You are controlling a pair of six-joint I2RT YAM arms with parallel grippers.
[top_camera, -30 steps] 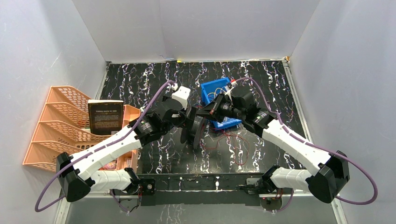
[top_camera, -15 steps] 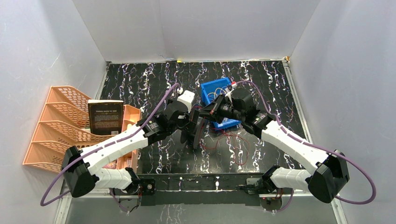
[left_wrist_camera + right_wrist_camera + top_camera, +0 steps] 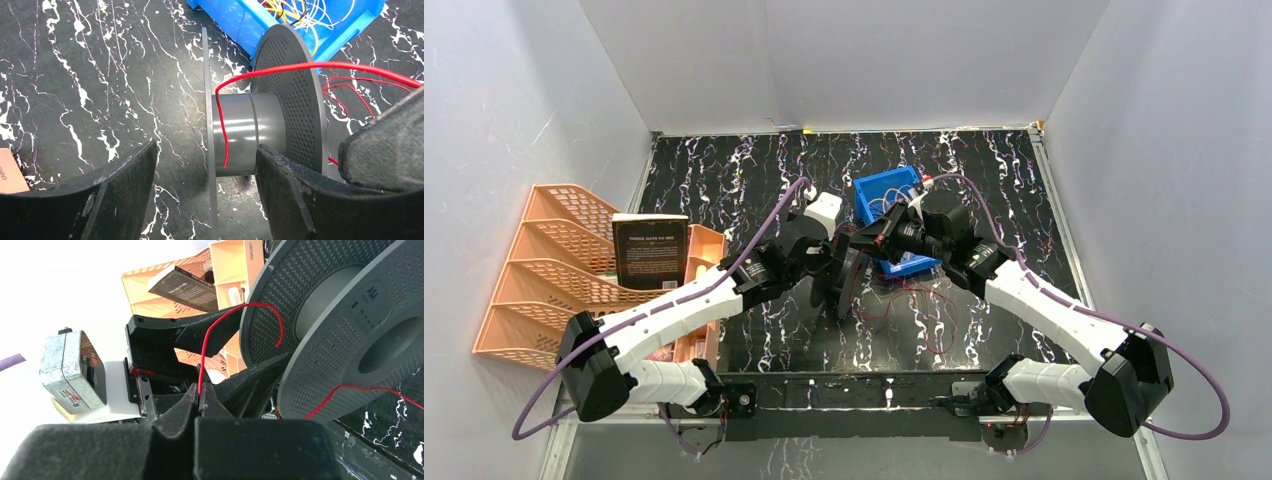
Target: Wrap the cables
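Spool [image 3: 295, 100]: grey, on edge beside blue bin [image 3: 235, 22].
Red cable [image 3: 223, 125]: loose end draped over spool hub.
Right gripper [image 3: 200, 396]: pinched tight on red cable.
Left gripper [image 3: 206, 150]: spread, straddling spool flange.

This is a robotics lab test cell. Plain pale panels [image 3: 864, 60] wall in a black marble-patterned table [image 3: 714, 170] on three sides. A left arm [image 3: 674, 310] and a right arm [image 3: 1044, 300] are bolted to a metal rail [image 3: 854, 390] at its near edge. Orange stacking trays [image 3: 544, 260] and a blue parts bin [image 3: 879, 190] sit inside the enclosure.
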